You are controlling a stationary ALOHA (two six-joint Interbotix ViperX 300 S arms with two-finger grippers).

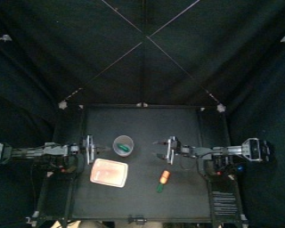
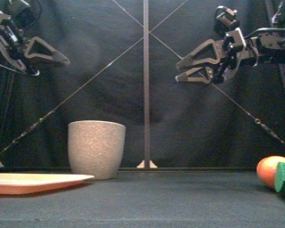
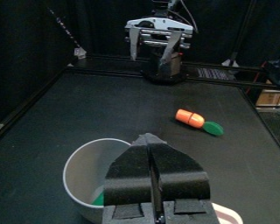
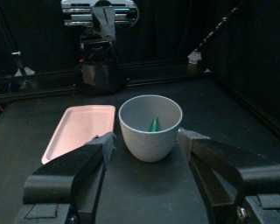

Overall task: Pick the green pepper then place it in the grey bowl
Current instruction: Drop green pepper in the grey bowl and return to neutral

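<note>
Top view: we found the green pepper [image 1: 125, 142] lying inside the grey bowl [image 1: 113, 144], which stood upright near the table's middle. The left gripper [image 1: 90, 151] hung just to the bowl's left and the right gripper [image 1: 169, 151] to its right. Neither touched it. A pink tray [image 1: 109, 173] lay in front of the bowl, and an orange toy [image 1: 164, 179] lay apart to the right.

Front view: both grippers were raised well above the table. The bowl's wall hid its contents.

Left wrist view: the left jaws were pressed together with nothing between them. A green patch [image 3: 98, 198] showed low inside the bowl.

Right wrist view: the right jaws stood wide apart and empty. The pepper [image 4: 154, 123] was visible within the bowl.

We judged both the pick and the placement complete, with nothing left but for the arms to retire.
</note>
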